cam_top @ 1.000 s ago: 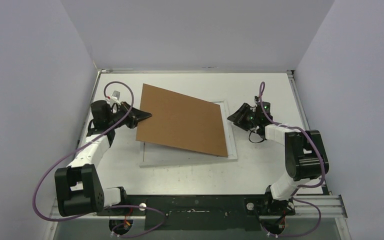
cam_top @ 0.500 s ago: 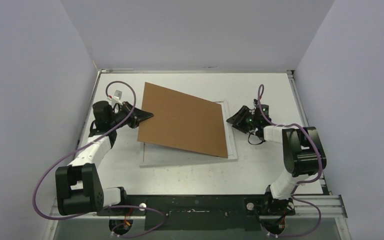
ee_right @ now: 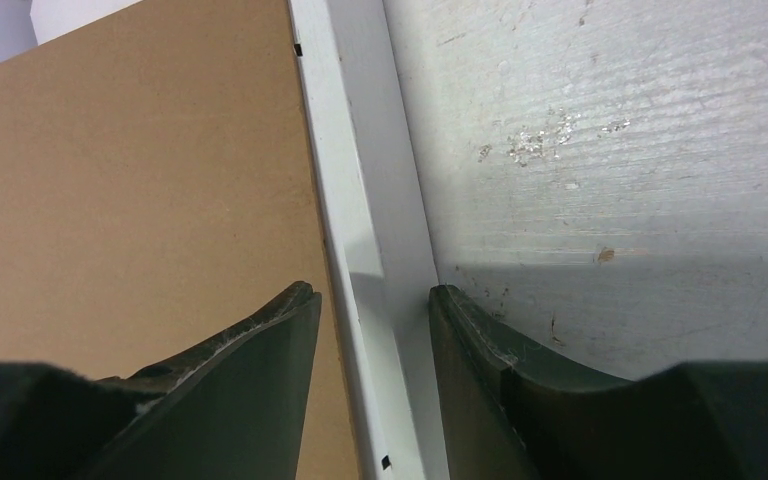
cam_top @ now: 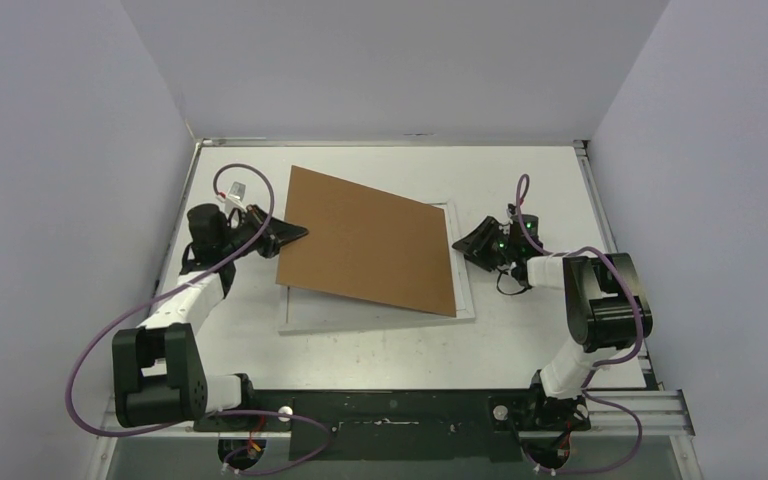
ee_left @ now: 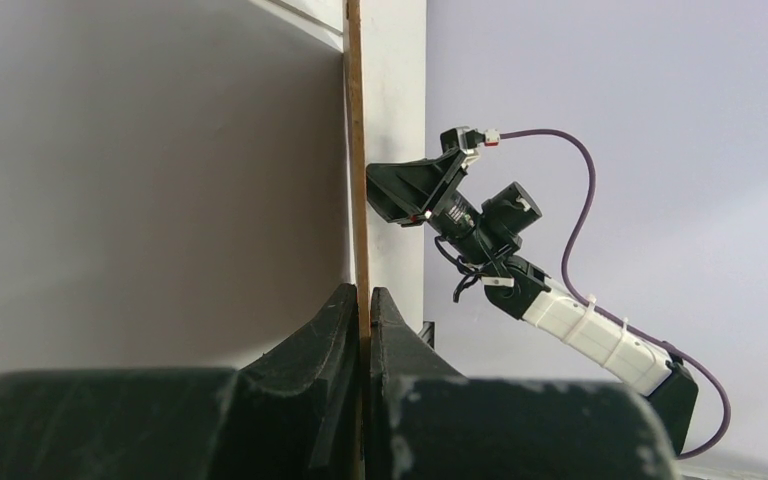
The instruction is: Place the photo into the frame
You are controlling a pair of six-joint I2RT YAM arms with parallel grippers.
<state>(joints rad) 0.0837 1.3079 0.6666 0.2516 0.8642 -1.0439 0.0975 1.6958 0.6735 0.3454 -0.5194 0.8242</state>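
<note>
Photo not visible in any view. The frame (cam_top: 360, 315) lies flat on the table (cam_top: 380, 350), mostly covered by the tilted brown backing board (cam_top: 370, 240). Only its right rail and near strip show, and what sits in its opening can't be told. Left gripper (ee_left: 363, 300) pinches the board's left edge tight. Right gripper (ee_right: 372, 295) straddles the right rail, fingers spread.

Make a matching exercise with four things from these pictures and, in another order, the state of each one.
Things:
1. brown flat cardboard board
2. thin white rectangular frame
3. left gripper
4. right gripper

States:
A. open, astride a white rail
B. lies flat, mostly covered
C. tilted, left edge raised
D. shut on a brown edge

Pairs: 1-C, 2-B, 3-D, 4-A
</note>
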